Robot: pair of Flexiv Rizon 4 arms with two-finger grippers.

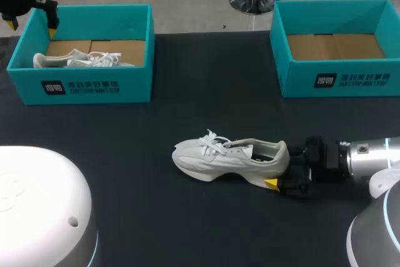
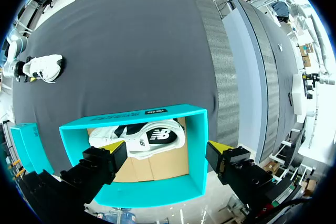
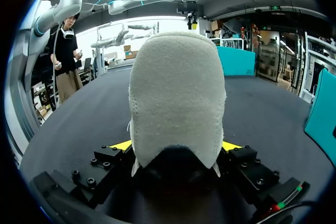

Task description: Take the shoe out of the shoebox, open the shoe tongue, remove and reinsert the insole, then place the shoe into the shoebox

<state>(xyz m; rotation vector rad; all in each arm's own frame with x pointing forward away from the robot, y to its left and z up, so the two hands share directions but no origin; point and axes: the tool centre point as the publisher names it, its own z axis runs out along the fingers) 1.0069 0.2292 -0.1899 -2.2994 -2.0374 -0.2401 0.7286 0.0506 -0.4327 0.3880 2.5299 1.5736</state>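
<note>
Broad table (image 1: 187,123) under matte black cloth, soft even light across it

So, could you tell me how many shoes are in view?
2. One shoe lies on the table, heel in the right gripper; the other shoe lies inside the left shoebox. None seems hidden.

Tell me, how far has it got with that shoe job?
One shoe lies out on the table. The right gripper grips its heel. The left gripper hangs open above the left shoebox. Tongue, insole and boxing up look still to do.
</note>
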